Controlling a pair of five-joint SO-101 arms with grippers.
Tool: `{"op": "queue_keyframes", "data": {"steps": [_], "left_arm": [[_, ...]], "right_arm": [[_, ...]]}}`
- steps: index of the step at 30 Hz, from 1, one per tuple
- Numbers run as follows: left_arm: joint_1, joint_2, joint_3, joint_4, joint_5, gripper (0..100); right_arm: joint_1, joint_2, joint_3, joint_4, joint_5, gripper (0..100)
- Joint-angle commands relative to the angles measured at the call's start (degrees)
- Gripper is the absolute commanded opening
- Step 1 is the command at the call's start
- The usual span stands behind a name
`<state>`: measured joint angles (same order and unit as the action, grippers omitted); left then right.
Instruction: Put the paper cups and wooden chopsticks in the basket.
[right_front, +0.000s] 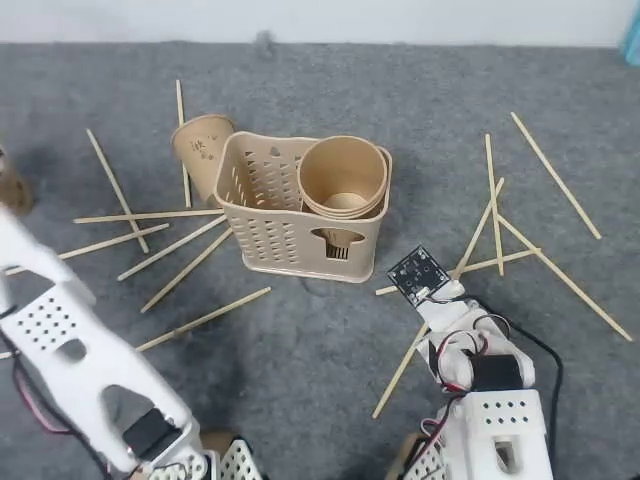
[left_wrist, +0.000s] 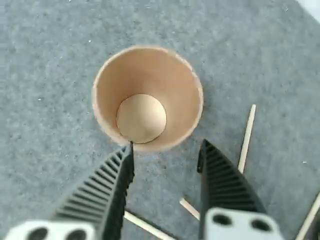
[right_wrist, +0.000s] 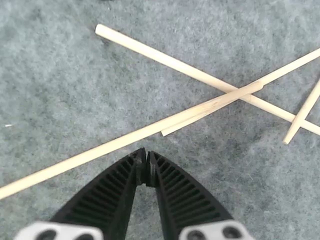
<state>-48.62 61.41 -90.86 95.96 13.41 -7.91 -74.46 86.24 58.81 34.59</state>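
Nearest the robot, the right gripper (right_wrist: 146, 161) hung low over the grey carpet-like table cover (right_wrist: 55, 70). Its black ribbed fingers (right_wrist: 107, 195) were pressed together with nothing between them. Just beyond the tips lay a long pale wooden chopstick (right_wrist: 115, 146), with two more sticks crossing it farther out. In the high view the white right arm (right_front: 485, 395) sat at about 5 o'clock from the basket, and a loose scatter of chopsticks (right_front: 492, 205) spread toward 3 o'clock.

The left gripper (left_wrist: 167, 149) was part open and held nothing. One fingertip showed at the rim of an upright tan paper cup (left_wrist: 147, 95); whether it touched could not be told. That cup stood mouth-up on the cover, outside the basket. The white left arm (right_front: 70, 350) lay at about 8 o'clock from the basket.

In the middle stood the beige perforated plastic basket (right_front: 270, 235). Inside it, in the half toward 3 o'clock, sat a nested stack of tan paper cups (right_front: 343, 178), mouths up. Another tan paper cup (right_front: 203, 148) leaned tilted against the outside of the basket's 10 o'clock wall — not in it. More wooden chopsticks (right_front: 175, 247) lay flat on the cover at 8 to 9 o'clock, all outside the basket. Farthest off, a single stick (right_front: 556, 176) lay at 2 o'clock.
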Motion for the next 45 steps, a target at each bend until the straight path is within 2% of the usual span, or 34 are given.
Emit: {"op": "queue_keyframes", "data": {"steps": [1,8,17,20,25,29,33,36,40,45], "left_arm": [[1.05,-0.53,1.01,-0.09,-3.16,20],[0.70,4.40,6.64,-8.88,-3.34,20],[0.88,7.74,6.46,-9.76,-3.43,20],[0.70,7.03,4.09,-7.47,-3.43,20],[0.97,3.69,-5.67,5.10,-7.65,20],[0.62,-0.79,-4.44,4.57,-9.58,21],[0.53,-3.60,-3.21,4.57,-15.56,21],[0.88,-4.66,-3.12,4.48,-16.26,21],[1.85,-4.57,-2.95,1.58,-16.09,21],[1.93,-1.85,0.57,-7.74,-16.35,21]], "right_arm": [[-0.48,-0.66,-0.44,0.66,0.62,0.9],[-0.48,-0.66,-0.44,0.66,0.62,0.9],[-0.48,-0.66,-0.44,0.48,0.62,0.9],[-0.48,-0.66,-0.44,0.40,0.62,0.9],[-0.48,-0.66,-0.44,0.22,0.62,0.9],[-0.48,-0.66,-0.44,0.22,0.62,0.9],[-0.48,-0.66,-0.44,0.22,0.62,0.9],[-0.48,-0.66,-0.44,0.22,0.62,0.9],[-0.48,-0.66,-0.44,0.22,0.62,0.9],[-0.48,-0.66,-0.44,0.40,0.62,0.9]]}}
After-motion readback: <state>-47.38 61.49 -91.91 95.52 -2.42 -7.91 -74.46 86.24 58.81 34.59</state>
